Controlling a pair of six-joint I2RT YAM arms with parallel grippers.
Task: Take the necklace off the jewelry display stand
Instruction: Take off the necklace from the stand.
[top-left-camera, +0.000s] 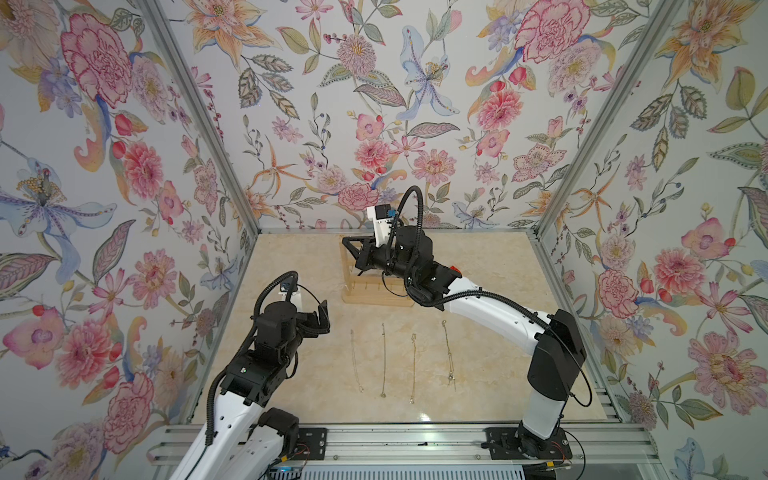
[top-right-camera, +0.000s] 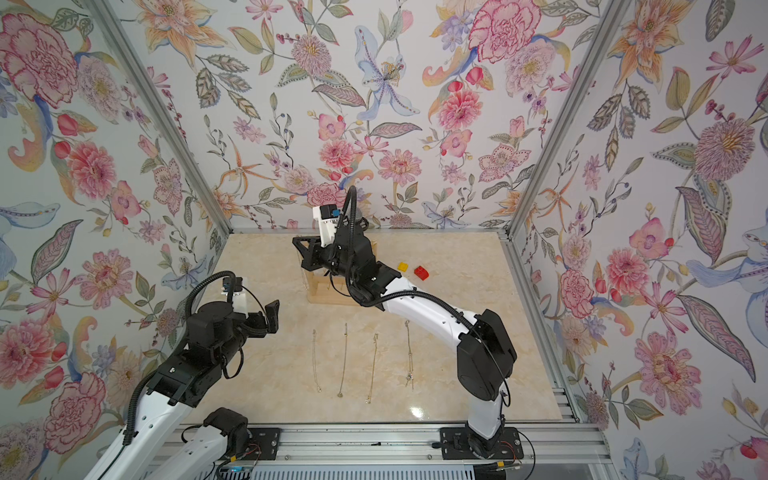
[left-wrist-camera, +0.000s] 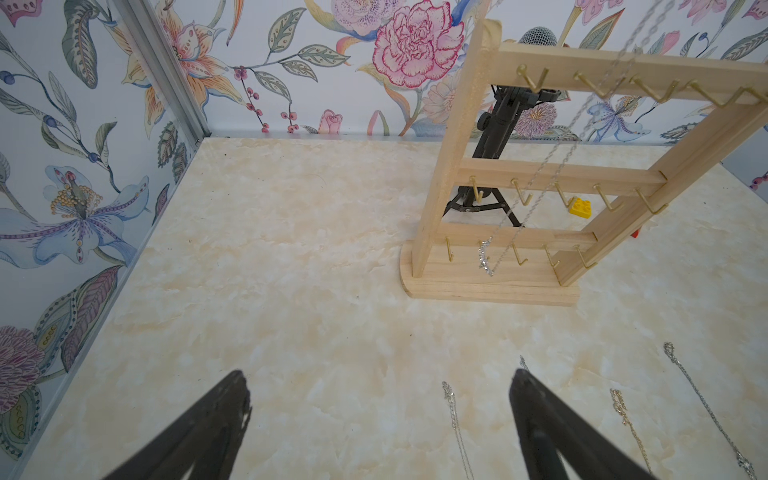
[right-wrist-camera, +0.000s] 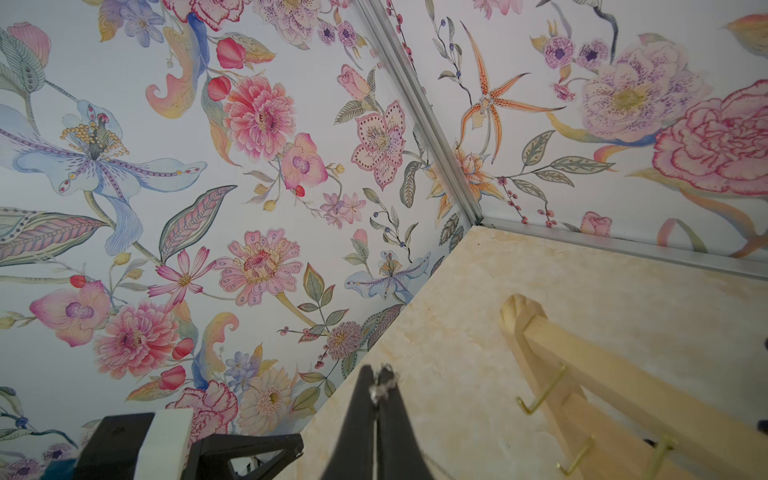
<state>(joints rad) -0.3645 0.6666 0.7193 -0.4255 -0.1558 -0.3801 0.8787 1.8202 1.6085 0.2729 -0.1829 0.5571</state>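
Note:
The jewelry display stand (top-left-camera: 374, 297) (top-right-camera: 328, 297) is a pale wooden frame near the back of the table, mostly hidden under my right arm in both top views. In the left wrist view the stand (left-wrist-camera: 457, 145) shows three rails of gold hooks. A thin silver necklace (left-wrist-camera: 484, 255) hangs slanting in front of those rails, and its upper end runs out of frame. My right gripper (top-left-camera: 347, 241) (top-right-camera: 297, 243) (right-wrist-camera: 379, 374) is above the stand's left post and shut on the necklace (right-wrist-camera: 380, 388). My left gripper (top-left-camera: 322, 320) (top-right-camera: 272, 316) (left-wrist-camera: 380, 382) is open and empty over the table, left of the stand.
Several thin necklaces (top-left-camera: 384, 361) (top-right-camera: 344, 361) lie in a row on the marble table in front of the stand. A black microphone tripod (left-wrist-camera: 494, 137) stands behind it. A yellow brick (top-right-camera: 402, 266) and a red brick (top-right-camera: 421, 272) lie to its right. Floral walls close in three sides.

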